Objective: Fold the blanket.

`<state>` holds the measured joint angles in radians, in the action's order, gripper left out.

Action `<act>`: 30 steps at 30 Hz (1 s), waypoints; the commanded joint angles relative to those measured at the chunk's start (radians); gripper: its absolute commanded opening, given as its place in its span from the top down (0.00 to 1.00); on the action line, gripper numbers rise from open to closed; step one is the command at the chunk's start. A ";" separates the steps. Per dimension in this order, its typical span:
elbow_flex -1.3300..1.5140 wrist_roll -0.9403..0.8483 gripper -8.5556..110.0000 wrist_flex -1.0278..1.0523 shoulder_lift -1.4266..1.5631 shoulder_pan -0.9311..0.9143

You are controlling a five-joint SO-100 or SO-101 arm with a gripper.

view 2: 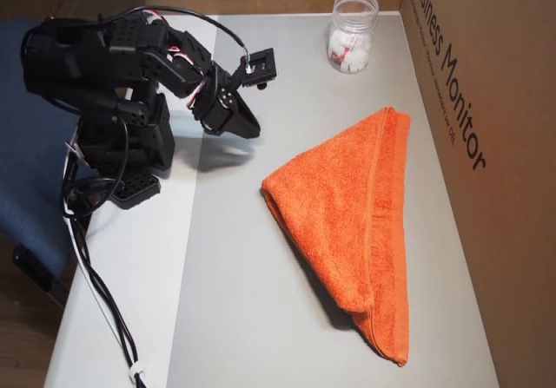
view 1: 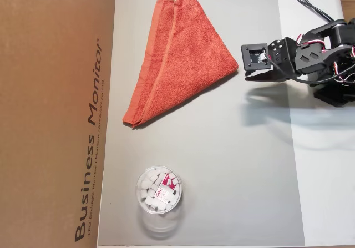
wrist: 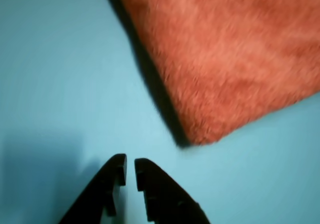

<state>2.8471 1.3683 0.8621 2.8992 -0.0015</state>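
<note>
A grey mat (view 1: 233, 165) covers the white surface (view 1: 327, 176), evenly lit with soft shadows. A brown cardboard box (view 2: 486, 145) printed "Business Monitor" borders it. A blue chair (view 2: 26, 188) stands beside wooden floor (view 2: 17, 318).

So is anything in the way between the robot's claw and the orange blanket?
No, nothing visible. Only bare grey mat lies between the gripper and the blanket corner. The clear tub sits well off to the side.
</note>
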 commanded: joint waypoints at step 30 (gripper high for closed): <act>0.284 0.009 0.93 0.245 0.403 -0.011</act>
<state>3.1201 1.3668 1.1029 3.2797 -0.0107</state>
